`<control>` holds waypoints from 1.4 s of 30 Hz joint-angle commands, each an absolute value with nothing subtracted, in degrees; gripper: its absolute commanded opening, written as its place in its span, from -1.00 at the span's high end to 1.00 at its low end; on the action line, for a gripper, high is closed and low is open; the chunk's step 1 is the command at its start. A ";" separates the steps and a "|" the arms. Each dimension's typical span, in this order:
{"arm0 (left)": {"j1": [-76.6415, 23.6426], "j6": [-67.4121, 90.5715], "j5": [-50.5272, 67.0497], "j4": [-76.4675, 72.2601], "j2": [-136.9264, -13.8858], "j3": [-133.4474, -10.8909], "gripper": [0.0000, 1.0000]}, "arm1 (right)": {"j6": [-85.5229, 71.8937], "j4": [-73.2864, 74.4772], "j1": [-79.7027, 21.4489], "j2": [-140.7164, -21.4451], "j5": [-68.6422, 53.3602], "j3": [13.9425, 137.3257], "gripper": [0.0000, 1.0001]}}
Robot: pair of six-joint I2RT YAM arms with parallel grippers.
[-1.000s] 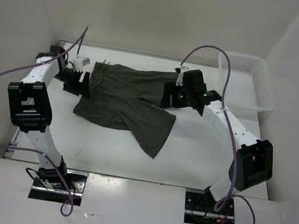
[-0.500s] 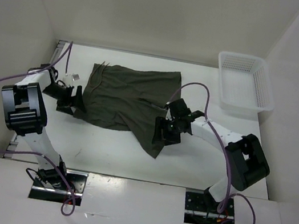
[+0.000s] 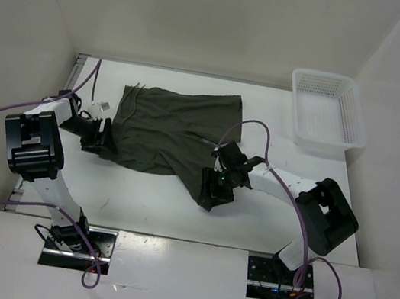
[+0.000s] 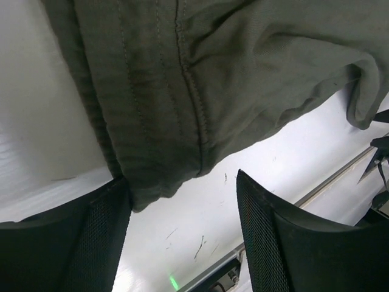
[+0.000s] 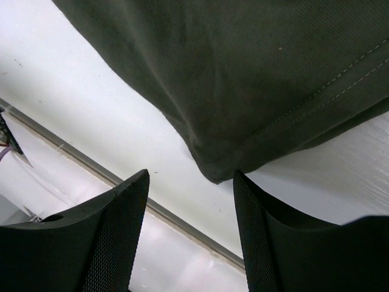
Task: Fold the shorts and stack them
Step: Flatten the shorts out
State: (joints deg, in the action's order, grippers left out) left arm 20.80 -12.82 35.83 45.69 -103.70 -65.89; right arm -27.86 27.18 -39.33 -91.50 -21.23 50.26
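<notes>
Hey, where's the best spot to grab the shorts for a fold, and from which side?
Take the shorts by the near leg's hem corner, right tool coming from the near side. That corner juts out flat over bare table, so a finger can likely slide under it.

The shorts point(image 3: 164, 132) lie spread on the table point(image 3: 273, 217), left of centre and toward the far edge, with one leg reaching toward the near edge. The mesh basket point(image 3: 297, 112) sits in the far right corner, well apart from them. The left gripper point(image 3: 101, 140) is at their left edge, and the right gripper point(image 3: 211, 194) is at that leg's near tip.
</notes>
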 commanded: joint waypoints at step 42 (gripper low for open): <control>19.16 -30.92 30.06 52.63 -96.33 -69.96 1.00 | -14.87 37.44 -14.16 -92.28 -10.61 59.33 1.00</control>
